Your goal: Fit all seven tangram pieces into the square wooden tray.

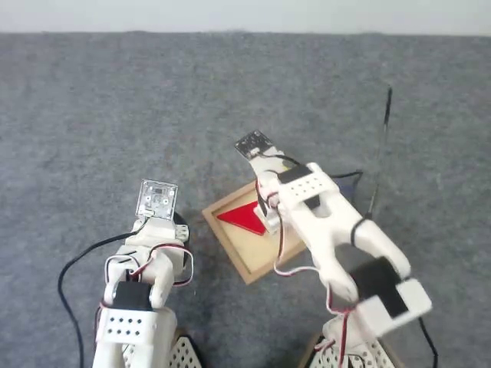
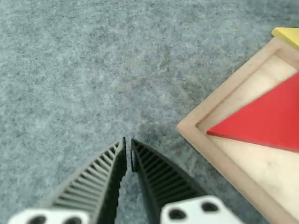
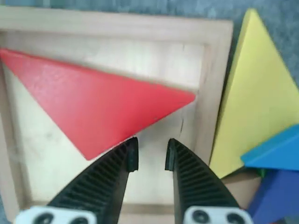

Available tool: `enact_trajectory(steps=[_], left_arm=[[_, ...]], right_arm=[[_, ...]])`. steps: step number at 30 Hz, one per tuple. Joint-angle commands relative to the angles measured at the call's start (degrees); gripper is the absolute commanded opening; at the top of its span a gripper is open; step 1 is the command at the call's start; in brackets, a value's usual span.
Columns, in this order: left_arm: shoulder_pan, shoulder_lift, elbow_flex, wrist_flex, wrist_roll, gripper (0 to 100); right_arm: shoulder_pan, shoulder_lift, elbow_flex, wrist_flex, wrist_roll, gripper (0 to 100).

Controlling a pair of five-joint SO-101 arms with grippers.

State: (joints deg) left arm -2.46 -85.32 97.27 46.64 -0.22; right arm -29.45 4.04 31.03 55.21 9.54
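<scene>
One red triangle (image 3: 93,107) in tray (image 3: 117,25), one yellow triangle (image 3: 254,98) outside

- Tray (image 3: 117,23) here: pale bare wood, matt, faint grain showing.
- Red triangle (image 3: 98,105): smooth, slight sheen, probably painted wood.
- Table cover (image 2: 70,60): rough, fuzzy, carpet-like cloth.

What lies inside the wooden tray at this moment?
One red triangle lies on the floor of the tray. The right end effector covers part of that floor, so it cannot be checked.
</scene>
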Motion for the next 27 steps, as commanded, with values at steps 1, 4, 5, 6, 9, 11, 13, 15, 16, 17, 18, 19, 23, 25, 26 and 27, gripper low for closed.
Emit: enact_trajectory(steps=[1, 4, 5, 6, 9, 11, 13, 15, 16, 17, 18, 19, 23, 25, 26, 27], left_arm=[[-0.3, -0.7, -0.5, 0.1, 0.3, 1], [-0.3, -0.7, -0.5, 0.1, 0.3, 1], [-0.3, -0.7, -0.5, 0.1, 0.3, 1], [-0.3, -0.7, -0.5, 0.1, 0.3, 1], [-0.3, -0.7, -0.5, 0.1, 0.3, 1], [-0.3, -0.7, -0.5, 0.1, 0.3, 1], [-0.3, -0.7, -0.5, 0.1, 0.3, 1], [-0.3, -0.7, -0.5, 0.1, 0.3, 1], [-0.3, -0.7, -0.5, 0.1, 0.3, 1], [-0.3, -0.7, -0.5, 0.1, 0.3, 1], [-0.3, -0.7, -0.5, 0.1, 0.3, 1], [-0.3, -0.7, -0.5, 0.1, 0.3, 1], [-0.3, -0.7, -0.5, 0.1, 0.3, 1], [-0.3, -0.7, -0.5, 0.1, 0.3, 1], [-0.3, -0.7, -0.5, 0.1, 0.3, 1], [-0.3, -0.7, -0.5, 0.1, 0.3, 1]], right_arm=[[0.1, 3.6, -8.4, -0.3, 0.4, 10.6], [0.2, 6.4, -12.0, -0.3, 0.2, 10.6], [0.4, 7.2, -13.3, -0.3, 0.1, 10.6], [0.7, 8.0, -14.3, -0.3, 0.1, 10.6], [2.6, 10.9, -17.5, -0.3, -1.4, 10.6], [4.0, 13.4, -19.4, -0.3, -2.3, 10.6], [5.1, 16.0, -21.4, 0.0, -2.5, 10.6], [6.1, 18.2, -23.2, 0.2, -2.9, 10.6], [6.6, 18.9, -23.9, 0.2, -4.1, 10.6], [7.2, 19.6, -24.4, 0.3, -6.1, 10.6], [7.7, 19.8, -24.7, 0.3, -7.9, 10.6], [8.2, 19.8, -24.7, 0.3, -9.5, 10.6], [9.5, 19.8, -24.7, 0.3, -15.0, 10.6], [9.9, 19.8, -24.7, 0.3, -17.7, 10.6], [10.2, 19.8, -24.7, 0.3, -19.1, 10.6], [10.5, 19.8, -24.8, 0.3, -20.7, 10.6]])
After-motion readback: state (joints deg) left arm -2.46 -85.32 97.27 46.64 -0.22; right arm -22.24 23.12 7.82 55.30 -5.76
